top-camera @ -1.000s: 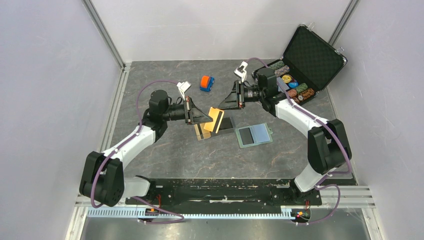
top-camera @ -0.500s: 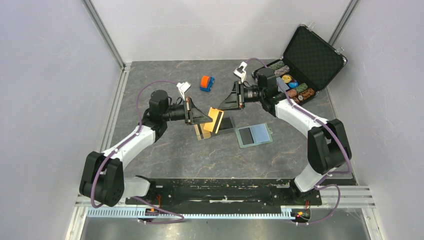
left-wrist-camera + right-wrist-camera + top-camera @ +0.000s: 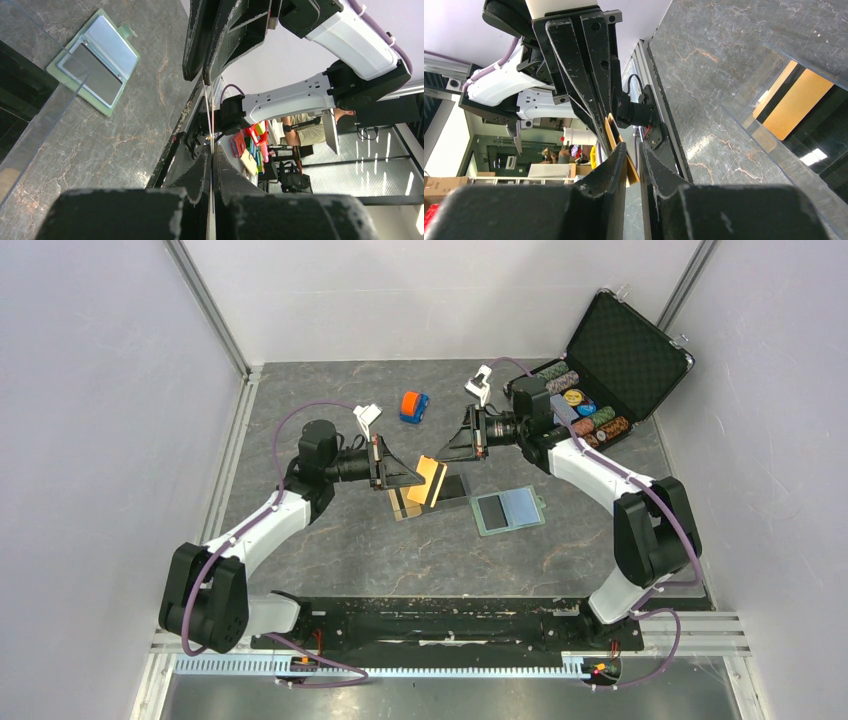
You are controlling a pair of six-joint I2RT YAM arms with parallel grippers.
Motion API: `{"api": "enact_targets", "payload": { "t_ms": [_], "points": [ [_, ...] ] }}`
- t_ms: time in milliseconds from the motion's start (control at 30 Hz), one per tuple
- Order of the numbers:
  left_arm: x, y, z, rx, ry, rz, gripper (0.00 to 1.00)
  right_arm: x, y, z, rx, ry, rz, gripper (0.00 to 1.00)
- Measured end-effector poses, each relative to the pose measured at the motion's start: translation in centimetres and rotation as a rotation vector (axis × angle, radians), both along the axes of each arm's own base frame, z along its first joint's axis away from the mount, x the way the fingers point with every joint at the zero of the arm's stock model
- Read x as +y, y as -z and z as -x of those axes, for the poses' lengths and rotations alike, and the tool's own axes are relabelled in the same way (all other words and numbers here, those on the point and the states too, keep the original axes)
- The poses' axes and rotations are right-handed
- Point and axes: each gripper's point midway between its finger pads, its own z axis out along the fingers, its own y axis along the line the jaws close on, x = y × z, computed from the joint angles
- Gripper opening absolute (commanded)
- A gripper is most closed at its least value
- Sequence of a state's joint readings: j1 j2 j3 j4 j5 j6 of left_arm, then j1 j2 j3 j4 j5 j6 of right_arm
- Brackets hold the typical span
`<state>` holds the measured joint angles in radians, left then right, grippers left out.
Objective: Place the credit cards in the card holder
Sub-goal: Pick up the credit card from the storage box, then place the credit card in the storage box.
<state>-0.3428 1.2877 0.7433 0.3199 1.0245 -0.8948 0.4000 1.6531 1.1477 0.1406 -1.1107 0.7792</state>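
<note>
Left arm: the left gripper (image 3: 418,477) reaches right toward the table's centre. Its jaws are clamped on the left edge of an orange credit card (image 3: 430,476), which is held on edge above the grey marbled table (image 3: 400,560).

Beneath the orange credit card lies a clear plastic tray (image 3: 412,515). It holds a gold credit card (image 3: 400,502) at its left end and a black credit card (image 3: 456,486) at its right. Farther back stands an orange-and-blue toy car (image 3: 414,406), well apart from the tray.

Right arm: the right gripper (image 3: 446,451) reaches left to the far edge of the orange credit card. In the right wrist view its jaws stand narrowly parted with that edge between them. Whether a pad already touches the card cannot be judged from so oblique a view.

Just right of the tray and slightly nearer, the sage-green card holder (image 3: 520,505) lies open and flat on the table. A dark card (image 3: 491,512) sits in its left pocket, and the right half shows pale blue.

Far right: an open black chip case (image 3: 620,365) with rows of poker chips.
</note>
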Motion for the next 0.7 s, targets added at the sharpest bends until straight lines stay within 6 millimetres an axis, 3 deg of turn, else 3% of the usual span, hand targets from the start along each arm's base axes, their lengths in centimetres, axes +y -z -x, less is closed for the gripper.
{"api": "enact_targets", "payload": {
  "t_ms": [367,467,700],
  "points": [
    [-0.2,-1.2,-0.2,-0.041,0.004,0.037,0.02,0.2,-0.6,0.4,-0.028,-0.04,-0.035,0.35],
    [-0.3,-1.9,-0.3,-0.053,0.01,0.06,0.02,0.2,-0.7,0.8,-0.023,-0.047,-0.077,0.34],
    [-0.5,-2.8,-0.4,-0.089,0.021,0.094,0.02,0.2,-2.8,2.5,0.124,-0.081,-0.271,0.0]
  ]
}}
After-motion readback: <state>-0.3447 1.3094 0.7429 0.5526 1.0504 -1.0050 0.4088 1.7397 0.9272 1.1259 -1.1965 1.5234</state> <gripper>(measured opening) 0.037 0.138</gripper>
